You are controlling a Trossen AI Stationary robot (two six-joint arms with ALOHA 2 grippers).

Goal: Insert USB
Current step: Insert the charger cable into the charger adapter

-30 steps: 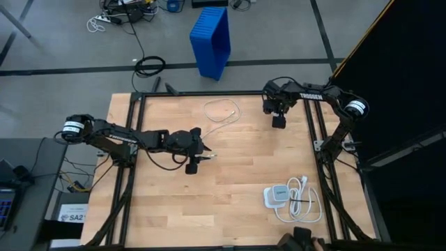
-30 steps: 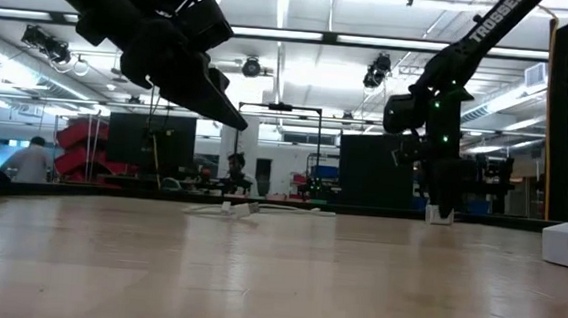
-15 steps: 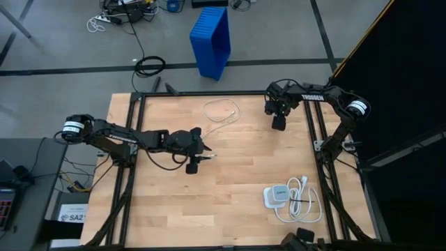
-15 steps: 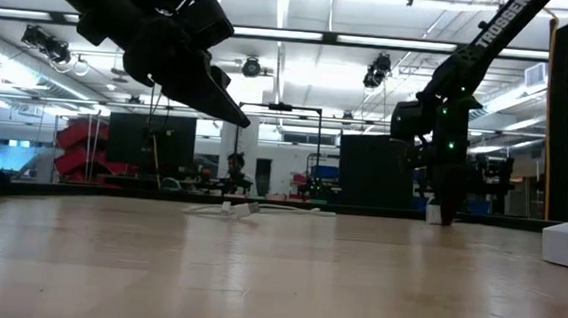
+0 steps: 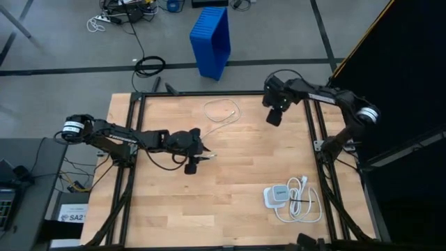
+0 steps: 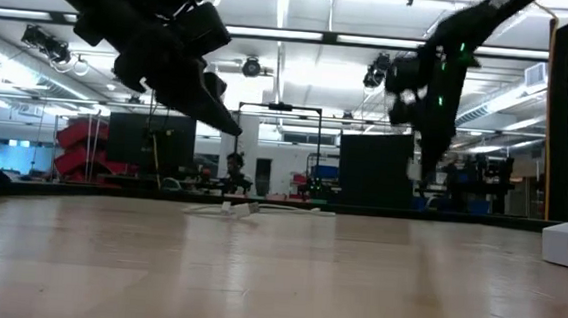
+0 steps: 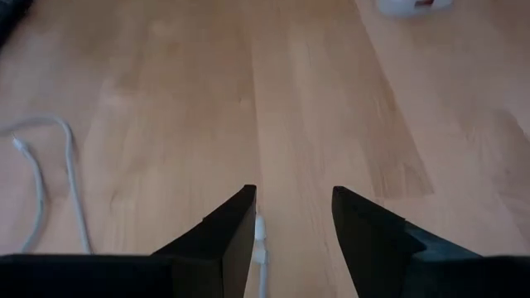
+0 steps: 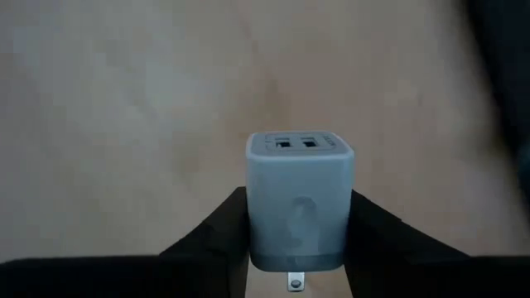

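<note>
Fingers (image 7: 224, 236) of left gripper (image 5: 203, 150) set apart over mid-table, a small white plug of the USB (image 5: 221, 111) showing in the gap. Rest of that thin cable looped flat near the far edge. Right gripper (image 8: 300, 217) raised above the far right corner, clamped on a white charger cube (image 8: 299, 201).

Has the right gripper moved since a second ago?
Yes. In the low view the right gripper, shut on a white charger block, has lifted off the table; in the high view it barely shifted.
</note>
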